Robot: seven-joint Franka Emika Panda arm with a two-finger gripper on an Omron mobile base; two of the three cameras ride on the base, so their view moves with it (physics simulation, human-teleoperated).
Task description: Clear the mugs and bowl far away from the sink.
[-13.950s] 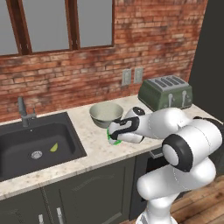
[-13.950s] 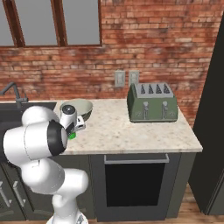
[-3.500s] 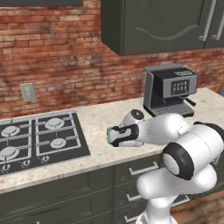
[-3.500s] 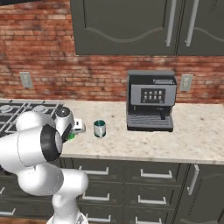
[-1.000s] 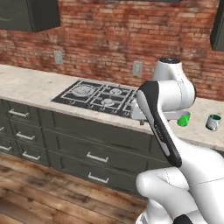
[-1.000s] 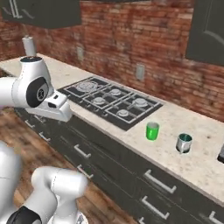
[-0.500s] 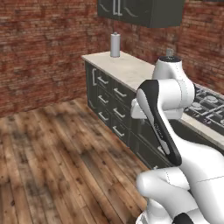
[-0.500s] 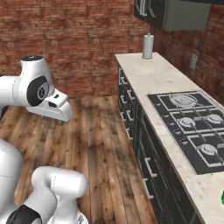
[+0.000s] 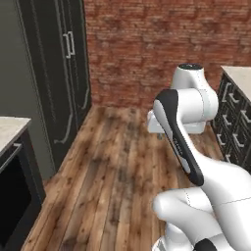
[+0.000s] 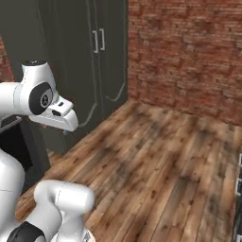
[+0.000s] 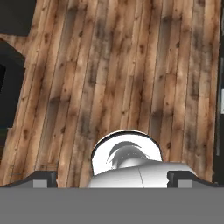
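The mugs, the bowl and the sink are out of view. My arm is folded close over the base, with the hand pointing down at the wooden floor (image 11: 118, 65). In the hand view my gripper (image 11: 113, 177) stands open. Its two dark fingertips (image 11: 43, 178) are wide apart and nothing is between them. From the right base view the hand hangs under the forearm with the gripper (image 10: 64, 131) facing down and empty.
Tall dark cabinets (image 9: 54, 73) stand at the left against a red brick wall (image 9: 157, 44). A pale counter corner (image 9: 7, 126) over a dark oven front (image 9: 12, 196) is at the near left. Dark drawer fronts (image 9: 235, 112) line the right edge. Open wooden floor (image 10: 156, 156) lies ahead.
The whole picture has swung: the base has turned away from the stove counter toward bare floor and tall cabinets. The two mugs on that counter have left the view. The gripper stays open.
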